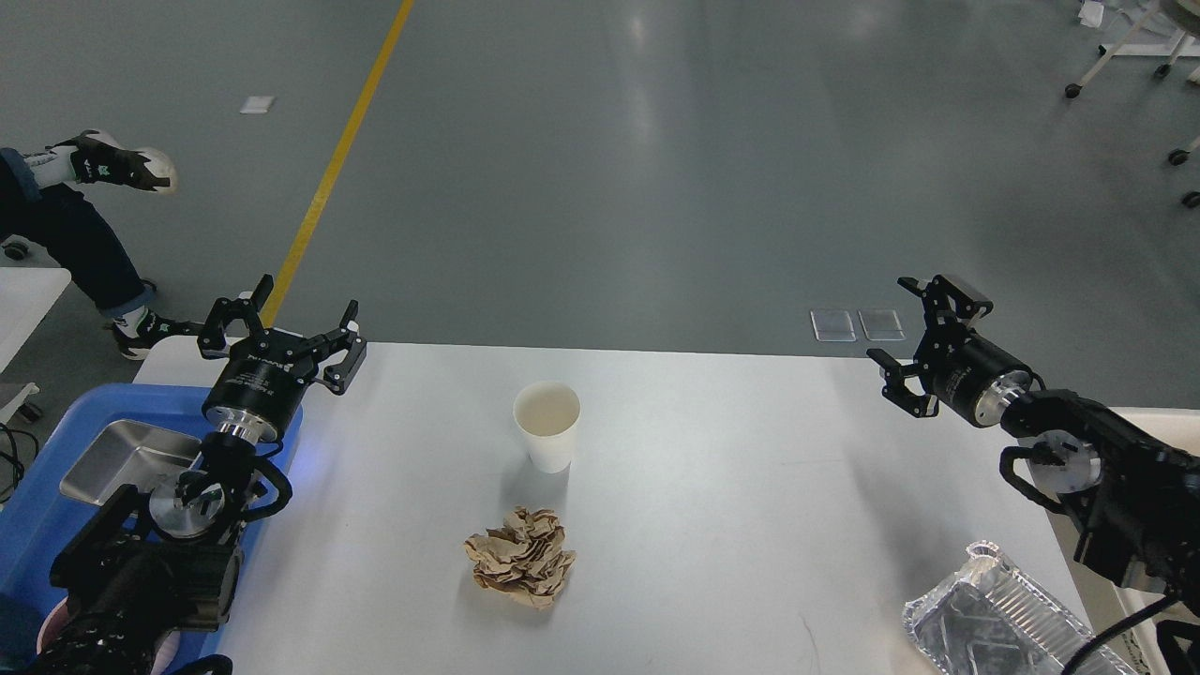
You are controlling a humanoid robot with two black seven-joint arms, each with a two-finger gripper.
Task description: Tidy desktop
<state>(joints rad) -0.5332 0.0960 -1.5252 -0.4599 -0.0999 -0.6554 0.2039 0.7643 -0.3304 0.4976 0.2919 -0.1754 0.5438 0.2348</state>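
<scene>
The white desktop [731, 487] fills the lower part of the head view. A white paper cup [547, 424] stands upright near its middle, and a crumpled brown paper ball [520, 568] lies in front of it. My left gripper [286, 323] hovers open over the desktop's far left corner, holding nothing. Over the far right edge, my right gripper [914, 342] is open and empty too. Both are well apart from the cup and the paper.
A blue tray [47, 525] at the left holds a steel square dish [117, 455], partly behind my left arm. A foil tray [994, 623] lies at the front right corner. A person's legs [66, 234] are on the floor at the far left.
</scene>
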